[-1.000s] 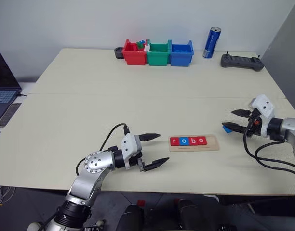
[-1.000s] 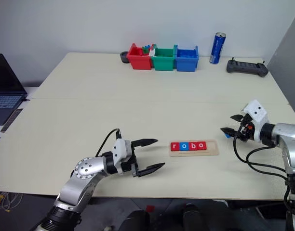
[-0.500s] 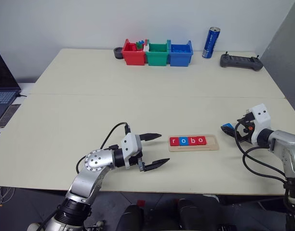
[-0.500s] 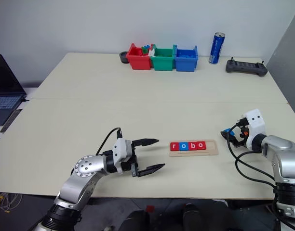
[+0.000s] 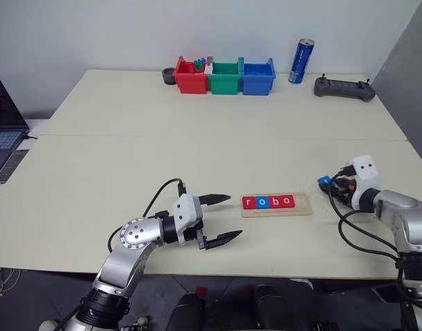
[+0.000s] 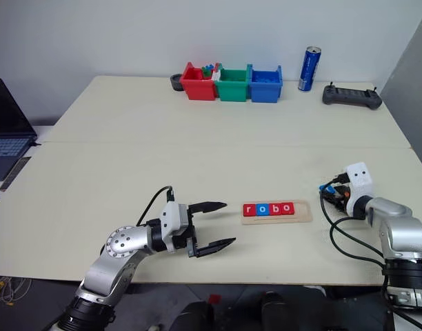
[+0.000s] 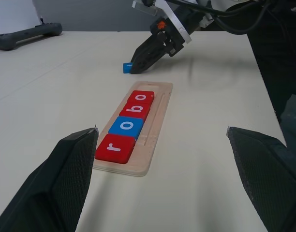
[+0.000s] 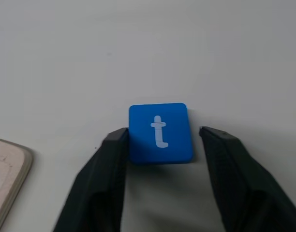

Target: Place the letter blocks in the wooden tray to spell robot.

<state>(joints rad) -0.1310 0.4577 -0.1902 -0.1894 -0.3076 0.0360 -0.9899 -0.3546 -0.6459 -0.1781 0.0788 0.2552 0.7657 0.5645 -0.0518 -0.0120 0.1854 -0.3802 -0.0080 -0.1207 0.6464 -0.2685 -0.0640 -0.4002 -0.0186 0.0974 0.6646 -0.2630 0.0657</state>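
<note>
Tile "t" [image 8: 160,132], blue, lies flat on the table [image 5: 128,145] between the two black fingers of the right gripper [image 8: 160,145]. One finger [image 8: 114,159] touches one side edge of the tile; the other finger stands just clear of the opposite edge, a sliver of table showing between. The jaws are thus partly closed around the tile, not yet clamped on it, and the tile rests on the surface.

The wooden tray [image 5: 302,205] lies near the tile, toward the robot's left of it, with its long axis running left to right across the table. Four letter blocks [image 5: 268,202] sit in it reading "r o b o"; the one bare slot is at the tray's right-hand end, the end nearest the tile. The tray's corner shows at the edge of the right wrist view, apart from the tile.

The left gripper [image 5: 219,218] hangs on the far side of the tray, beyond its "r" end, jaws spread wide and empty. It is the farther hand.

Judgement: the right arm is plainly the one placed for this. The coming move calls for closing the remaining gap, then a short carry leftward along the tray's own line into the end slot, letter upright to match its neighbours.
</note>
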